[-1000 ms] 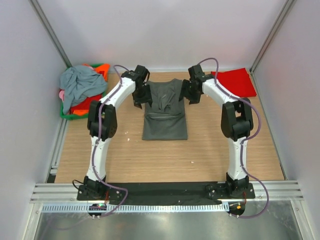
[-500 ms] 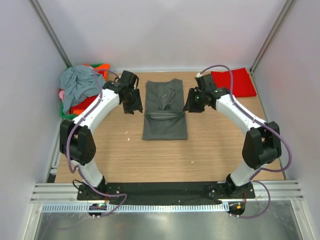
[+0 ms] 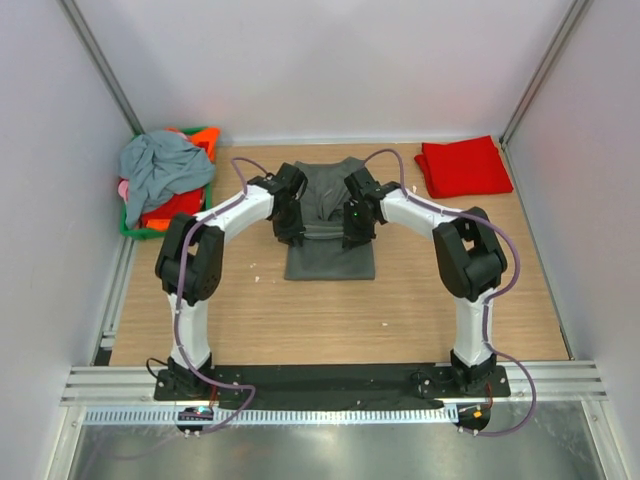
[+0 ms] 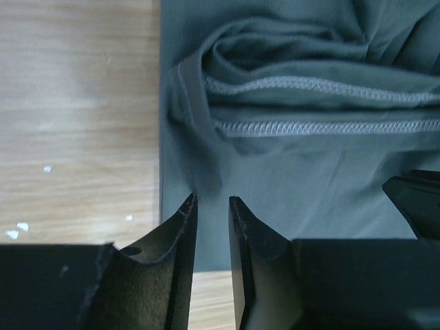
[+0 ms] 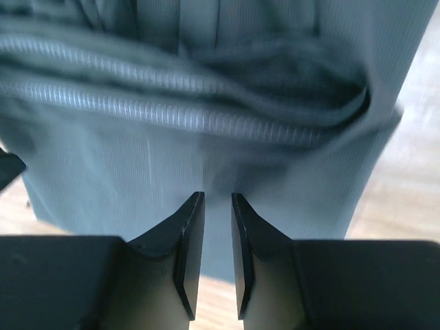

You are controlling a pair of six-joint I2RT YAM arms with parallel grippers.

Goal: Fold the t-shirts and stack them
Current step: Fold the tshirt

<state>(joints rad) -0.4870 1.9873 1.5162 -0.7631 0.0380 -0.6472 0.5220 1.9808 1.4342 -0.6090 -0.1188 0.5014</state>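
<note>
A dark charcoal-grey t-shirt point(image 3: 330, 258) lies folded into a long strip on the middle of the wooden table, its hem bunched across the strip. My left gripper point(image 3: 293, 222) hangs over its left side and my right gripper point(image 3: 352, 228) over its right side. In the left wrist view the jaws point(image 4: 212, 199) stand a narrow gap apart above the grey cloth point(image 4: 309, 172), nothing between them. The right wrist view shows the same: jaws point(image 5: 217, 196) slightly apart over the cloth point(image 5: 137, 165). A folded red t-shirt point(image 3: 462, 167) lies at the back right.
A green basket point(image 3: 133, 231) at the back left holds a heap of t-shirts, a blue-grey one point(image 3: 160, 165) on top, with orange, red and pink showing beneath. White walls enclose the table on three sides. Small white specks point(image 4: 19, 229) lie on the wood left of the shirt.
Both arms have swung inward from beside the grey shirt to over its middle fold. Both pairs of jaws have narrowed.
</note>
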